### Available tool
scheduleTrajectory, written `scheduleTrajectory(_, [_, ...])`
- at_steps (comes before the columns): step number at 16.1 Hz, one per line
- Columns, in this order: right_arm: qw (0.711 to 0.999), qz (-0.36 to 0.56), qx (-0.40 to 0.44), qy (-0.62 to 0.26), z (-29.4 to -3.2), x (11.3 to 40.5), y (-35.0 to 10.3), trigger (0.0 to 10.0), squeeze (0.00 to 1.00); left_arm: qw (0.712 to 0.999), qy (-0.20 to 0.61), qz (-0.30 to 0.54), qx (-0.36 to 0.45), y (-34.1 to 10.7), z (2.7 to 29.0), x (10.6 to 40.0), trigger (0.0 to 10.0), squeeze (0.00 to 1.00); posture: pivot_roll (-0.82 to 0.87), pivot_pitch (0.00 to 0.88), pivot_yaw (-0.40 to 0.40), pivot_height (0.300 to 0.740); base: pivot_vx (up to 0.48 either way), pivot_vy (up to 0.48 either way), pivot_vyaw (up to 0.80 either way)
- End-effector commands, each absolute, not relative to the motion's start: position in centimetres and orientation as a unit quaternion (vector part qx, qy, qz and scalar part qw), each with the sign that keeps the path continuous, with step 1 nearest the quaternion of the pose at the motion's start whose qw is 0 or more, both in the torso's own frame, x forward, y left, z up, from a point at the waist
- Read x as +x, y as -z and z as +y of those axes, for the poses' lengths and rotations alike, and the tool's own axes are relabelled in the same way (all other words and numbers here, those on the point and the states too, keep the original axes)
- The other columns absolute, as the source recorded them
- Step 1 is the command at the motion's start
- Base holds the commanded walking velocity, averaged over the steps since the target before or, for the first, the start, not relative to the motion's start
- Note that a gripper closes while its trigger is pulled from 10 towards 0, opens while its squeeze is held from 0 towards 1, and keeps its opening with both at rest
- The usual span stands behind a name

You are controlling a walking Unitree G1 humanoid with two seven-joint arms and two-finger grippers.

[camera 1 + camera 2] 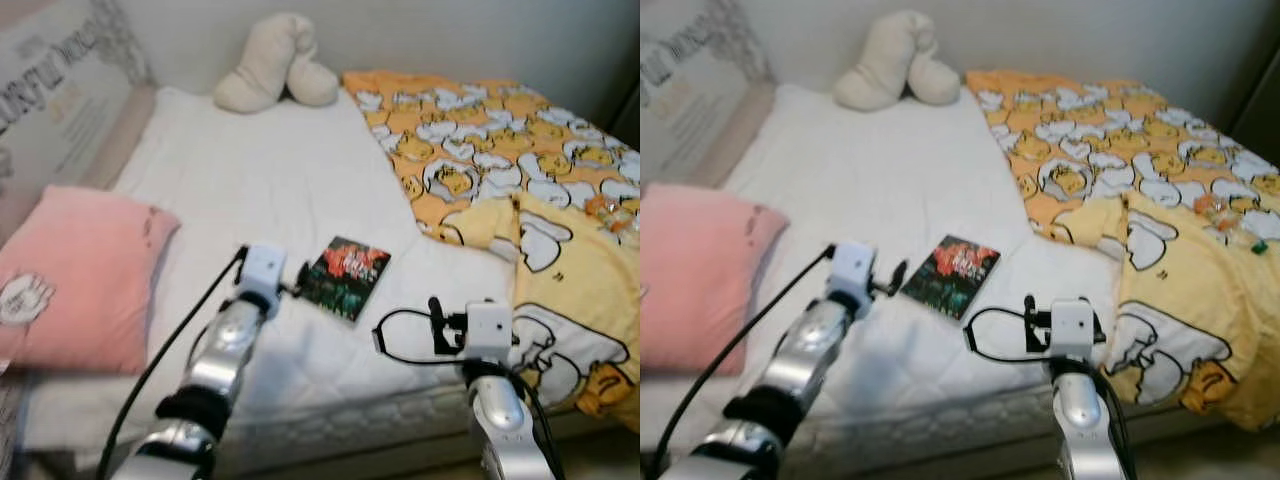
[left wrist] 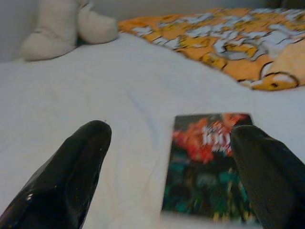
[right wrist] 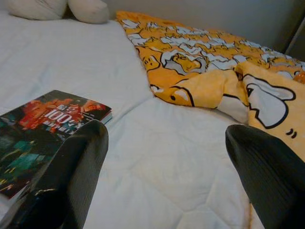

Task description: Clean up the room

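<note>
In the left eye view you are looking down on a bed [image 1: 270, 180] with a white quilted cover. A dark book [image 1: 345, 277] with a red and green cover lies flat near the middle of the frame. Your left gripper [image 1: 296, 287] sits just beside the book's near left edge. Your right gripper [image 1: 436, 322] hovers lower right of the book, close to the yellow patterned blanket [image 1: 500, 150] that covers the right side. A pink pillow [image 1: 75, 275] lies at the left edge and a cream plush toy [image 1: 275, 62] at the top centre.

In the left wrist view the fingers [image 2: 71, 176] are spread wide, with the book [image 2: 209, 167] on the sheet between them, nearer one finger.

In the right wrist view the fingers [image 3: 71, 171] are also wide apart over bare sheet; the book [image 3: 45, 126] lies at the left, partly behind one finger.
</note>
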State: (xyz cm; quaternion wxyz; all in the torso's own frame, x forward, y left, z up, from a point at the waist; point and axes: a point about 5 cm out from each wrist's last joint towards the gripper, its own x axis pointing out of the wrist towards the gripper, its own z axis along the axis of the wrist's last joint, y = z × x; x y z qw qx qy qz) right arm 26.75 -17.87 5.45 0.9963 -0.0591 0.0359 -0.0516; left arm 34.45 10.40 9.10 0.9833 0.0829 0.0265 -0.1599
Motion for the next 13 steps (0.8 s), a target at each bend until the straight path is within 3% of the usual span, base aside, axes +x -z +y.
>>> scheduleTrajectory(1, [0.996,0.044,-0.063,0.054,-18.3,26.5,-5.2,10.0,0.0,0.982,0.169,0.025,0.081,-9.3,9.7,34.6,10.0,0.0,0.1,0.0,-0.002,0.74,0.442,0.0,0.0])
scheduleTrajectory(4, [0.996,0.05,-0.06,0.052,-18.2,26.0,-4.9,10.0,0.0,0.981,0.173,0.022,0.08,-9.7,9.2,35.0,10.0,0.0,0.09,0.0,-0.001,0.74,0.439,0.0,-0.66])
scheduleTrajectory(6, [0.995,0.058,-0.057,0.058,-18.4,24.9,-4.6,10.0,0.0,0.978,0.196,0.041,0.06,-10.3,7.3,35.8,10.0,0.0,0.07,0.021,-0.01,0.74,0.219,0.0,-0.21])
scheduleTrajectory(10, [0.992,0.077,-0.073,0.074,-20.1,20.9,-4.1,10.0,0.0,0.968,0.234,0.086,0.006,-10.6,3.7,36.1,10.0,0.0,-0.01,0.151,-0.033,0.74,0.0,0.0,0.0])
scheduleTrajectory(13, [0.988,0.107,-0.078,0.083,-21.3,16.8,-4.1,10.0,0.0,0.974,0.211,0.083,-0.005,-10.3,2.3,35.6,10.0,0.0,-0.08,0.268,-0.059,0.74,0.0,0.0,0.0])
